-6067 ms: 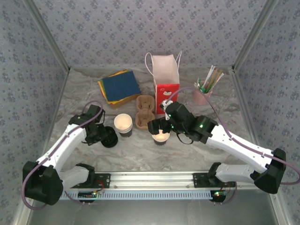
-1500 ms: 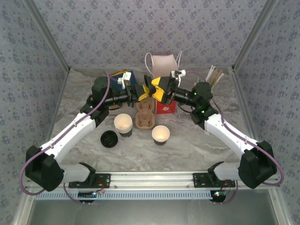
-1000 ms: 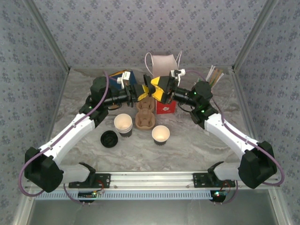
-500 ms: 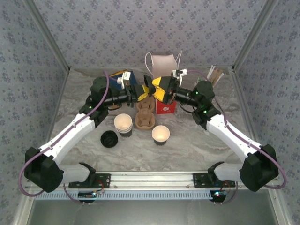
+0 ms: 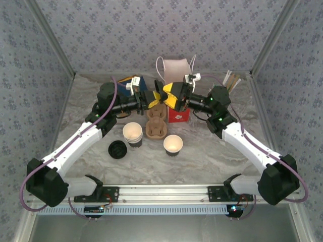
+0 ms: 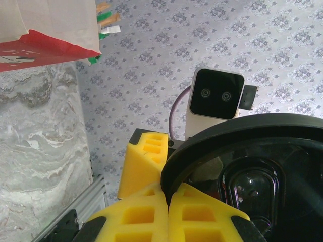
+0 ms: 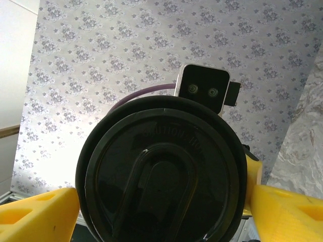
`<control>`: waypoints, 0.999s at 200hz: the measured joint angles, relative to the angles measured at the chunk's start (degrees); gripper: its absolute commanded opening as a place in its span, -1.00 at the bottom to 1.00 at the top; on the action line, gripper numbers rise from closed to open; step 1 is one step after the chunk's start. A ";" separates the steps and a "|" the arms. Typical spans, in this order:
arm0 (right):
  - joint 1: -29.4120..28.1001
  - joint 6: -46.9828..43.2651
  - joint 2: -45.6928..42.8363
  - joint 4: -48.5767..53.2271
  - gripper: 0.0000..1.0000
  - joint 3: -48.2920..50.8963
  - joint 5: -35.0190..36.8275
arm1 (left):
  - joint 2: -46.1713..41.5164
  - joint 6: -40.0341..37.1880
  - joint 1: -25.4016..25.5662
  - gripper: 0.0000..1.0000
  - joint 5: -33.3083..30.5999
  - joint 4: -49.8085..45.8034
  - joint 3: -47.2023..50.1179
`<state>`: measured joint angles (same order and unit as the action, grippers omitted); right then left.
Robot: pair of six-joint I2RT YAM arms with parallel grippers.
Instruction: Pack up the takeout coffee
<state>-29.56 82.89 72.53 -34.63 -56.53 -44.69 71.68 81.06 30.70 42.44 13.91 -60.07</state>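
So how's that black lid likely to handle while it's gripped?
The black lid looks like thin plastic, so it is probably light and likely to flex across its width between the fingers of the right pincer. The left pincer pinches only its rim, so it may pivot. Its glossy surface could be slippery.

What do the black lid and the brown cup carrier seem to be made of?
The black lid looks like moulded plastic, semi-gloss: raised lettering, soft reflections. The brown cup carrier is probably moulded paper pulp, matte: dull tan surface, pressed round wells.
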 measured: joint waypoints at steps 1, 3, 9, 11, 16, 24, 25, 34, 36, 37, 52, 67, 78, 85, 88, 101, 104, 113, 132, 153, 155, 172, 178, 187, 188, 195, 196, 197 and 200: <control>0.00 0.00 0.00 -0.02 0.77 0.00 0.00 | 0.00 0.00 0.00 -1.00 0.00 0.02 0.00; 0.00 -0.02 0.00 0.00 0.78 0.00 -0.02 | 0.00 0.00 0.00 -1.00 0.00 0.04 0.00; 0.02 -0.17 0.00 0.13 0.78 -0.07 -0.02 | 0.00 -0.02 -0.04 -1.00 0.00 0.07 0.00; 0.00 -0.20 0.00 0.17 0.78 -0.09 -0.04 | 0.00 -0.02 -0.04 -1.00 0.00 0.07 0.00; 0.00 -0.24 0.00 0.22 0.78 -0.09 -0.07 | 0.00 -0.02 -0.04 -1.00 0.02 0.07 0.00; 0.02 -0.42 0.00 0.37 0.78 -0.11 -0.13 | 0.00 -0.04 -0.07 -1.00 0.02 0.07 0.00; 0.02 -0.42 0.00 0.39 0.78 -0.13 -0.13 | 0.00 -0.02 -0.07 -1.00 0.02 0.07 0.00; 0.07 -0.66 0.00 0.68 0.78 -0.24 -0.15 | 0.00 -0.07 -0.07 -1.00 0.02 0.07 0.00; 0.07 -0.70 0.00 0.72 0.78 -0.24 -0.15 | 0.00 -0.11 -0.07 -1.00 0.02 0.07 0.00; 0.07 -0.72 0.00 0.76 0.78 -0.26 -0.15 | 0.00 -0.11 -0.07 -1.00 0.02 0.07 0.00; 0.48 -0.87 0.00 0.83 0.78 -0.31 -0.17 | 0.00 -0.20 -0.11 -1.00 0.04 0.02 0.00; 0.83 -0.85 -0.02 0.79 0.79 -0.42 -0.20 | 0.00 -0.20 -0.11 -1.00 0.04 -0.04 0.02; 1.18 -0.85 -0.04 0.72 0.79 -0.55 -0.24 | 0.00 -0.20 -0.17 -1.00 0.09 -0.04 0.02; 1.46 -0.85 -0.04 0.70 0.79 -0.68 -0.42 | 0.00 -0.20 -0.24 -1.00 0.24 -0.04 0.02; 1.66 -0.85 -0.04 0.68 0.79 -0.76 -0.63 | 0.00 -0.20 -0.28 -1.00 0.22 -0.04 0.04; 2.71 -0.81 -0.11 0.52 0.80 -1.07 -1.31 | 0.00 -0.20 -0.33 -1.00 0.26 -0.07 0.13; 2.97 -0.74 -0.13 0.46 0.80 -1.07 -1.31 | 0.02 -0.20 -0.33 -1.00 0.24 -0.07 0.13; 3.87 -0.31 -0.17 -0.02 0.80 -1.09 -1.66 | 0.04 -0.20 -0.37 -1.00 0.26 -0.07 0.13; 5.09 1.27 0.02 -1.88 0.81 -1.09 -2.19 | 0.07 -0.20 -0.37 -1.00 0.28 -0.09 0.13; 5.33 3.67 1.07 -5.75 0.82 -1.05 -2.75 | 0.07 -0.22 -0.37 -1.00 0.28 -0.20 0.13; 5.31 3.78 1.20 -6.21 0.82 -1.05 -2.78 | 0.07 -0.22 -0.37 -1.00 0.28 -0.20 0.13; 5.33 6.40 2.99 -10.56 0.83 -0.44 -2.95 | 0.07 -0.22 -0.37 -1.00 0.28 -0.22 0.13; 5.33 7.06 3.65 -11.82 0.84 -0.07 -2.93 | 0.07 -0.22 -0.37 -1.00 0.28 -0.22 0.13; 5.40 8.09 4.61 -13.44 0.85 0.68 -2.93 | 0.07 -0.22 -0.37 -1.00 0.31 -0.22 0.13; 5.42 8.11 4.68 -13.49 0.85 0.74 -2.95 | 0.07 -0.22 -0.37 -1.00 0.31 -0.22 0.13; 5.46 8.79 5.38 -14.32 0.86 1.38 -2.95 | 0.07 -0.22 -0.37 -1.00 0.35 -0.24 0.13; 5.49 8.85 5.42 -14.40 0.86 1.44 -2.97 | 0.07 -0.22 -0.37 -1.00 0.37 -0.24 0.13; 5.53 8.96 5.55 -14.51 0.87 1.55 -2.97 | 0.09 -0.22 -0.37 -1.00 0.39 -0.24 0.13; 5.60 9.38 5.81 -14.93 0.87 1.84 -2.97 | 0.11 -0.22 -0.37 -1.00 0.44 -0.22 0.13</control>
<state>-23.97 92.27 78.35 -49.56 -54.70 -47.66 71.79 80.84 30.33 42.87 13.69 -59.94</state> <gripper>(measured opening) 0.928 0.048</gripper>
